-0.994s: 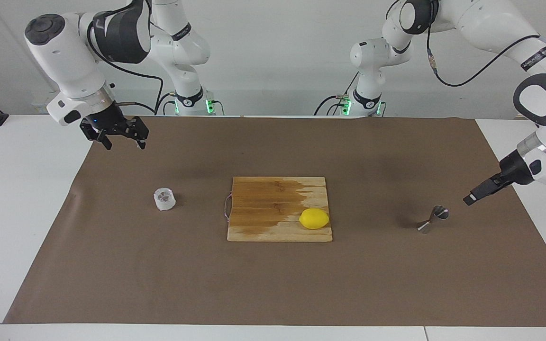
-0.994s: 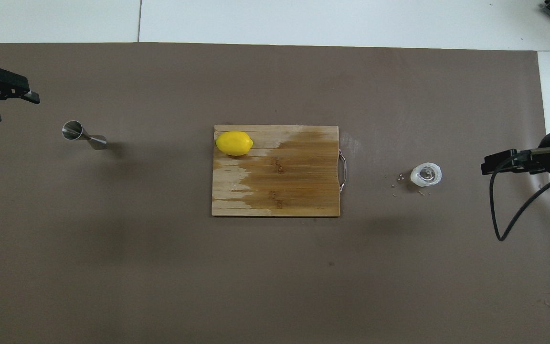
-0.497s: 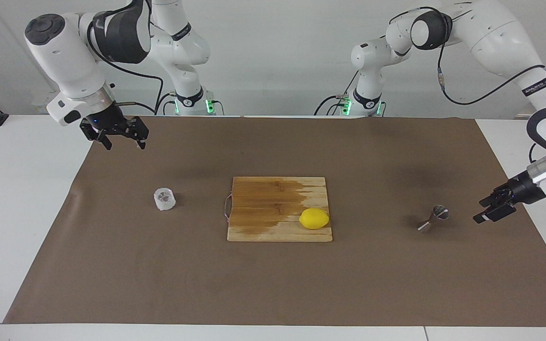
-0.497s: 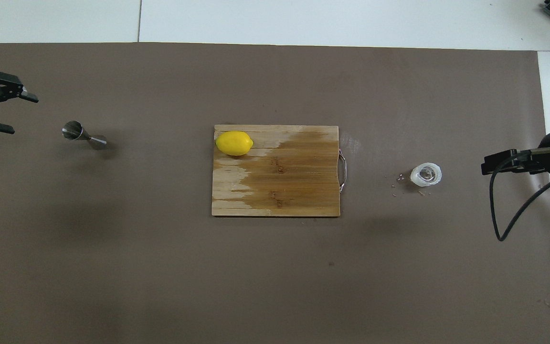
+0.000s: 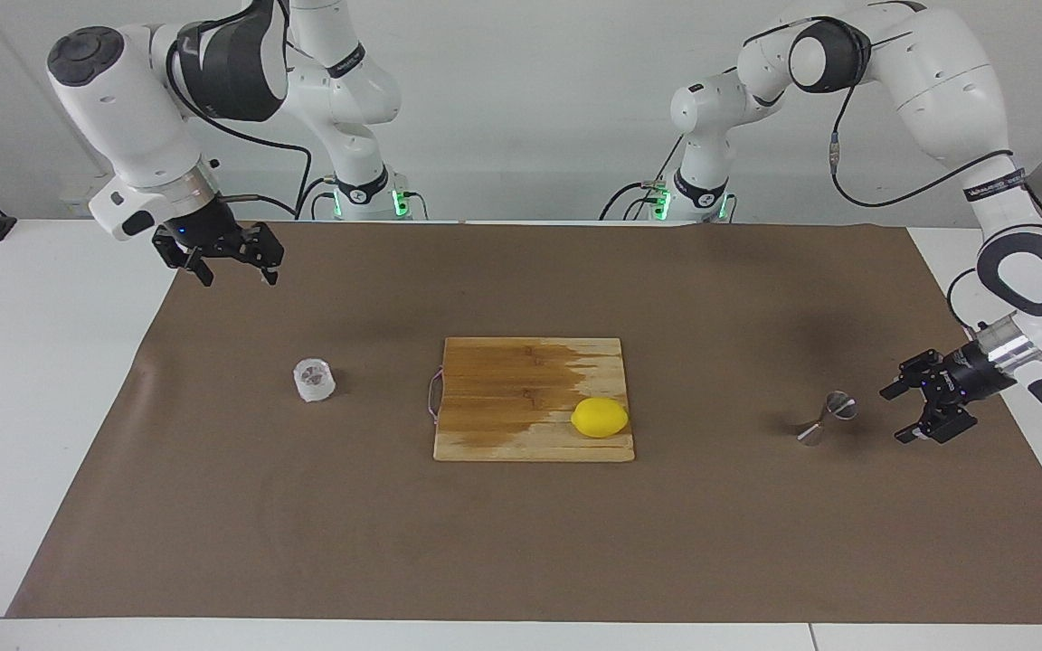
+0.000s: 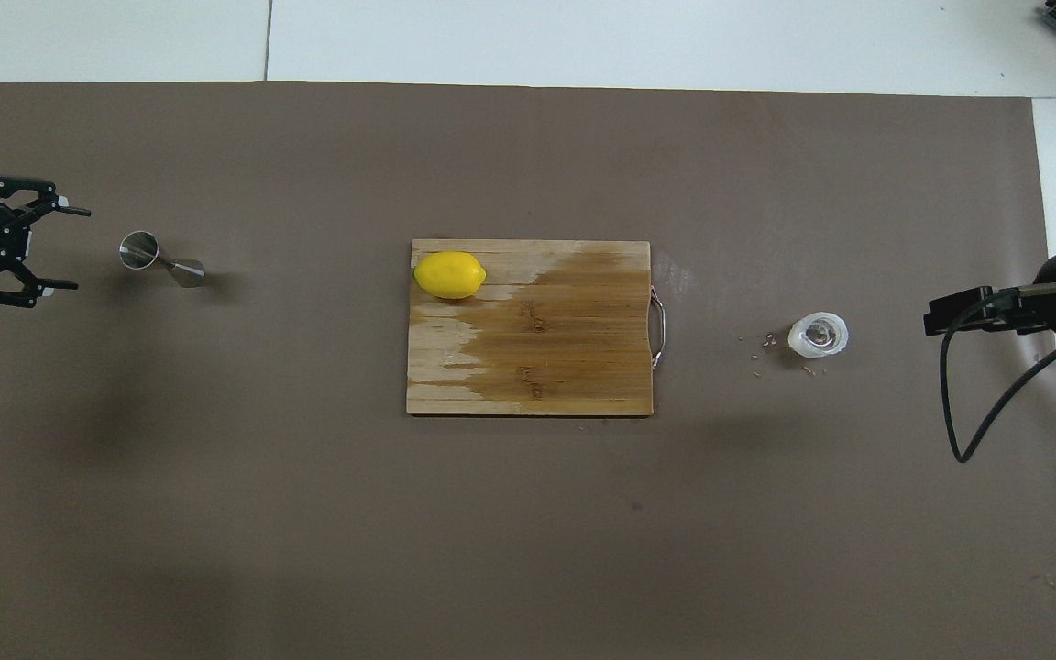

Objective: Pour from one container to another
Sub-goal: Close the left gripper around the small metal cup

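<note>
left end effector [image 5: 899, 412] sits low and sideways, fingers spread wide; right end effector [image 5: 233, 270] hangs up high, pointing down, also spread

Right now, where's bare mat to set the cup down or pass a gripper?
Free: mat between cup and board, between board and jigger, and the whole strip farther from the robots than the board. Crowded: the open left gripper beside the jigger. The open right gripper waits over the mat's edge.

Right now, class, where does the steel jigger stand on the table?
The jigger stands on the brown mat toward the left arm's end of the table, between the cutting board and the open left gripper.
</note>
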